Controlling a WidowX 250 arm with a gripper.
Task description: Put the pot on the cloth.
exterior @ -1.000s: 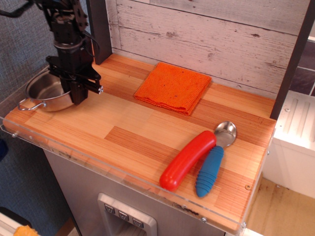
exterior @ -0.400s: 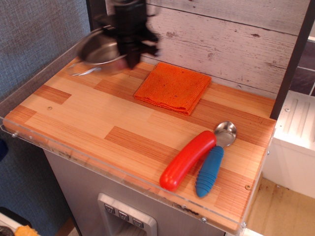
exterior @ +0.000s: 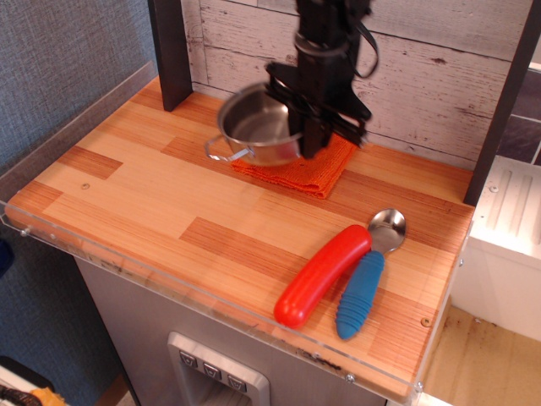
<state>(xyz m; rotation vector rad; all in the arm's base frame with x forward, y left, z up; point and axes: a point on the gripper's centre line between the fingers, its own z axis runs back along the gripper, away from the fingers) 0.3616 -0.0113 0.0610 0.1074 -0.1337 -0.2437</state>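
Pot-to-cloth carrying looks nearly finished, judging by how things lie. Nearest the camera, at about five o'clock on the table (exterior: 169,211), a red toy sausage and a blue-handled spoon (exterior: 365,279) lie side by side, touching, well apart from the action. Farther back, toward twelve o'clock, the pot (exterior: 258,127) hangs tilted over the left part of the orange cloth (exterior: 317,169), its wire loop sticking out at eight o'clock (whether its base touches the fabric cannot be told). The hand (exterior: 314,127) is clamped on the pot's right rim, the dark arm reaching down almost vertically from above. Next move, I judge: level the pot, lower it squarely onto the cloth, then let go.
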